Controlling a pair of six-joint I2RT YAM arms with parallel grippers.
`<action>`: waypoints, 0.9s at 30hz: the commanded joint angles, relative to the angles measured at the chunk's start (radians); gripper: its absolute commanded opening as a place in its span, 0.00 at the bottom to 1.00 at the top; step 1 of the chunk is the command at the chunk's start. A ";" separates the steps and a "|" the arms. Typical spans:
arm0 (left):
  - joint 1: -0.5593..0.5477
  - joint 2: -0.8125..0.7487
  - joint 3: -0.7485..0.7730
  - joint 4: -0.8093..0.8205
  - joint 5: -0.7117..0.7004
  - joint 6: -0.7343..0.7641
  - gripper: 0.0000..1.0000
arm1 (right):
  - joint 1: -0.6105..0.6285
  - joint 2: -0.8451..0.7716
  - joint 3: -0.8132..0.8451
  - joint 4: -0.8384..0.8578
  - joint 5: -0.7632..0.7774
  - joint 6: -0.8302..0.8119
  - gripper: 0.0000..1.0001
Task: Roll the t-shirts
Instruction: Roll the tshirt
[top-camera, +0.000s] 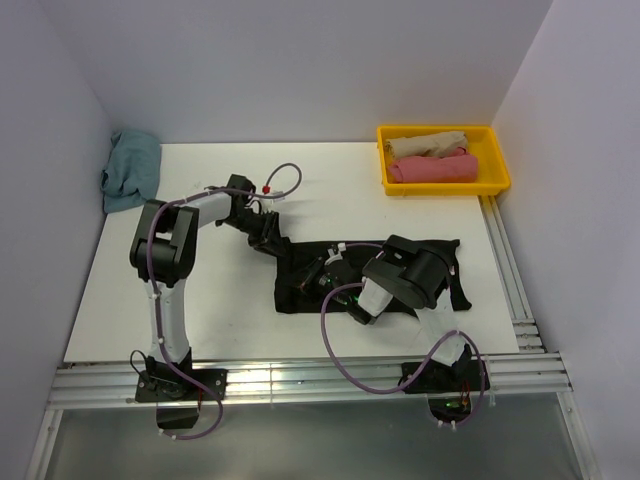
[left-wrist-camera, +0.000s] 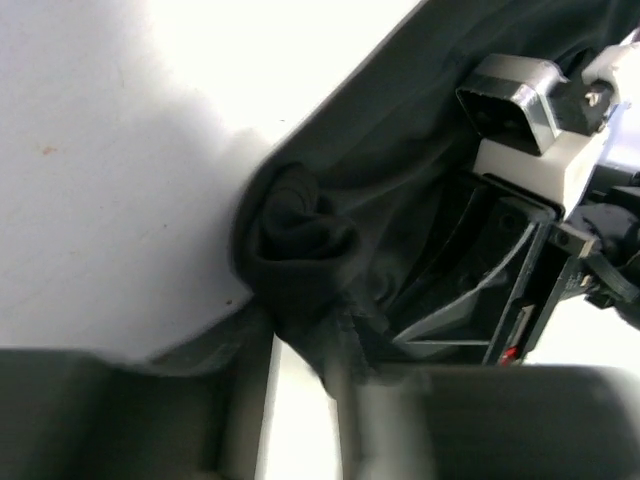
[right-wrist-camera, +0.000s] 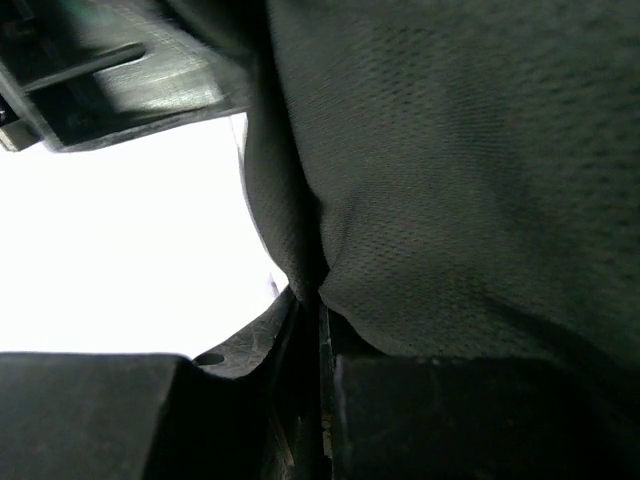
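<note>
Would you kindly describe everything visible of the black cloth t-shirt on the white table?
The black cloth t-shirt is thin, finely meshed fabric, spread wrinkled across the white table. Its left end is bunched into a small twisted wad between the fingers of the left gripper; the right gripper pinches a fold at the same end.

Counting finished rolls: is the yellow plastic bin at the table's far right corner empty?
No: the yellow plastic bin holds a rolled beige cloth shirt and a rolled pink cloth shirt side by side.
</note>
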 joint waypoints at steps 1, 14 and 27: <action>-0.017 0.014 0.032 0.001 -0.038 -0.003 0.24 | -0.009 -0.047 0.007 -0.056 0.014 -0.037 0.10; -0.053 -0.015 0.090 -0.122 -0.303 0.028 0.00 | 0.063 -0.382 0.280 -1.088 0.356 -0.369 0.61; -0.063 -0.009 0.113 -0.156 -0.332 0.034 0.00 | 0.171 -0.405 0.455 -1.451 0.433 -0.400 0.62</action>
